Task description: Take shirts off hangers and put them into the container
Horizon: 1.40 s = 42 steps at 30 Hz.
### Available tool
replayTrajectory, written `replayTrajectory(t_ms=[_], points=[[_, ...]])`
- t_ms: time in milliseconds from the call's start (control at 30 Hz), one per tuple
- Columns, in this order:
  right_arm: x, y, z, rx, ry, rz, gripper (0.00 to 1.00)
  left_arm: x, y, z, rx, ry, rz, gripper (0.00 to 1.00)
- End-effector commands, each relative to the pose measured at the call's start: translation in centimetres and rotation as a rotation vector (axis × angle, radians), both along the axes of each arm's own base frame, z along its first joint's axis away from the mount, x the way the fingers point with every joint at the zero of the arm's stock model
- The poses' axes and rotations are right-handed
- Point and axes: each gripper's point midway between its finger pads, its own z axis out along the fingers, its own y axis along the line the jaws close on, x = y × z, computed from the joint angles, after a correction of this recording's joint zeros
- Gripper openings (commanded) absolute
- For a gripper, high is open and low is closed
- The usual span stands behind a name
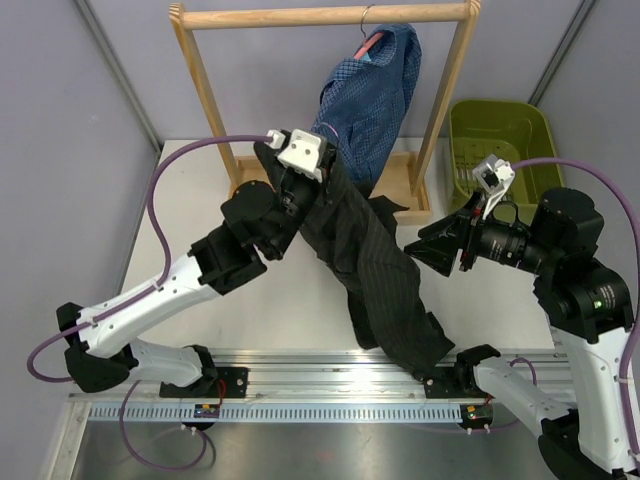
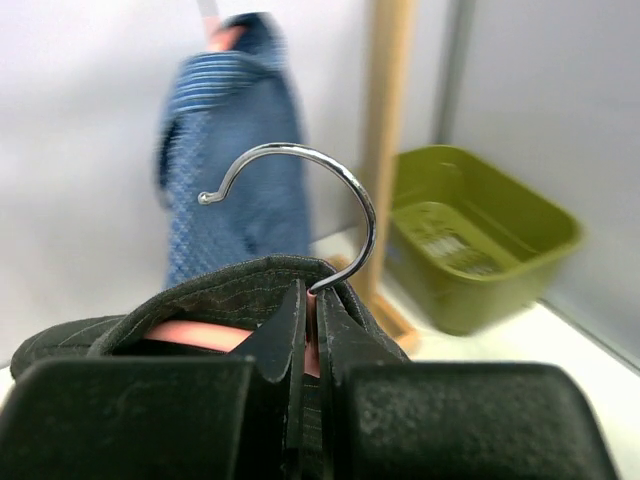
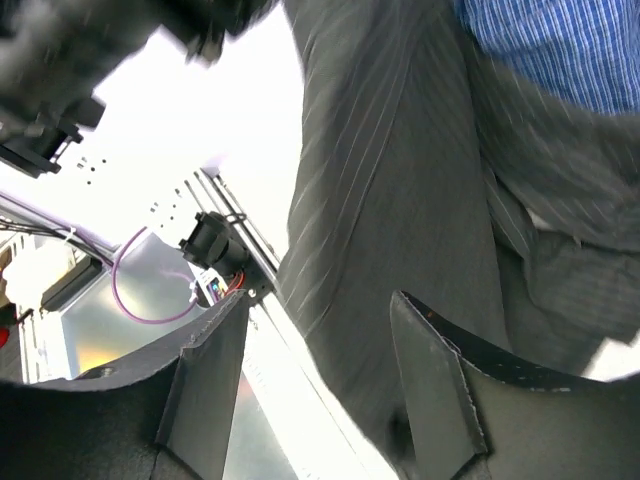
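The black striped shirt [image 1: 375,270] hangs on a salmon-pink hanger [image 2: 195,335], its tail trailing down to the near rail. My left gripper [image 1: 312,172] is shut on that hanger's neck just below the wire hook [image 2: 345,175]; in the left wrist view the jaws [image 2: 312,300] pinch the pink stem inside the black collar [image 2: 230,285]. The blue checked shirt [image 1: 372,95] stays on its own hanger [image 1: 372,45] on the rack. My right gripper [image 1: 418,248] is open beside the black shirt's right edge, the black cloth [image 3: 400,200] just past its fingers [image 3: 210,380]. The olive-green container [image 1: 500,140] stands at the back right.
The light wooden rack [image 1: 320,15] stands at the back, its right post [image 1: 445,100] between the blue shirt and the container. Grey walls close in both sides. A metal rail [image 1: 300,385] runs along the near edge by the arm bases.
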Motion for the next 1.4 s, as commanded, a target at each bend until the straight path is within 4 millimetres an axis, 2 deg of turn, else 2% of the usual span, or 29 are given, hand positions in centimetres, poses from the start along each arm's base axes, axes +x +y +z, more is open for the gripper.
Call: replayTrajectory(t_ms=[0, 133, 200, 267, 300, 433, 600, 700, 833, 933, 1000, 1067, 1167, 1367], points=[[0.5, 0.4, -0.3, -0.007, -0.001, 0.021, 0.66, 1.6, 2.5, 3.0, -0.092, -0.042, 0.059, 0.00], [0.4, 1.0, -1.0, 0.008, 0.029, 0.066, 0.67, 2.5, 1.0, 3.2, -0.076, -0.035, 0.029, 0.00], [0.7, 1.3, -1.9, 0.008, 0.062, 0.077, 0.67, 2.7, 0.1, 4.0, -0.091, -0.033, 0.006, 0.00], [1.2, 1.4, -2.5, 0.004, 0.075, 0.068, 0.67, 2.7, -1.0, 3.8, -0.081, -0.021, -0.027, 0.00], [1.3, 1.5, -2.7, 0.005, 0.079, 0.072, 0.67, 2.5, -1.1, 4.7, -0.097, -0.028, -0.039, 0.00], [1.9, 1.5, -3.4, -0.001, 0.096, 0.058, 0.67, 2.4, -1.8, 5.2, -0.088, -0.024, -0.068, 0.00], [3.3, 0.4, -4.4, -0.062, 0.114, -0.043, 0.67, 2.0, -1.3, 6.4, -0.080, -0.038, -0.076, 0.00], [3.2, -0.1, -4.4, -0.088, 0.105, -0.064, 0.69, 1.9, -0.8, 6.9, -0.058, -0.055, -0.063, 0.00], [2.1, -1.0, -2.2, -0.087, 0.036, -0.094, 0.74, 2.5, -0.2, 6.1, -0.004, -0.053, -0.024, 0.00], [2.0, -1.7, -1.8, -0.110, 0.024, -0.131, 0.75, 2.4, 0.0, 5.7, 0.005, -0.046, -0.029, 0.00], [3.0, -2.7, -2.8, -0.156, 0.043, -0.203, 0.75, 2.1, 0.6, 6.1, 0.000, -0.051, -0.026, 0.00], [3.6, -2.9, -3.7, -0.175, 0.068, -0.220, 0.75, 1.8, 1.1, 6.4, -0.001, -0.061, -0.020, 0.00], [4.1, -2.1, -4.7, -0.165, 0.106, -0.191, 0.74, 1.7, 1.7, 7.3, -0.014, -0.077, -0.015, 0.00], [4.2, -0.6, -6.2, -0.128, 0.158, -0.117, 0.70, 2.1, 1.1, 8.1, -0.024, -0.090, -0.025, 0.00]])
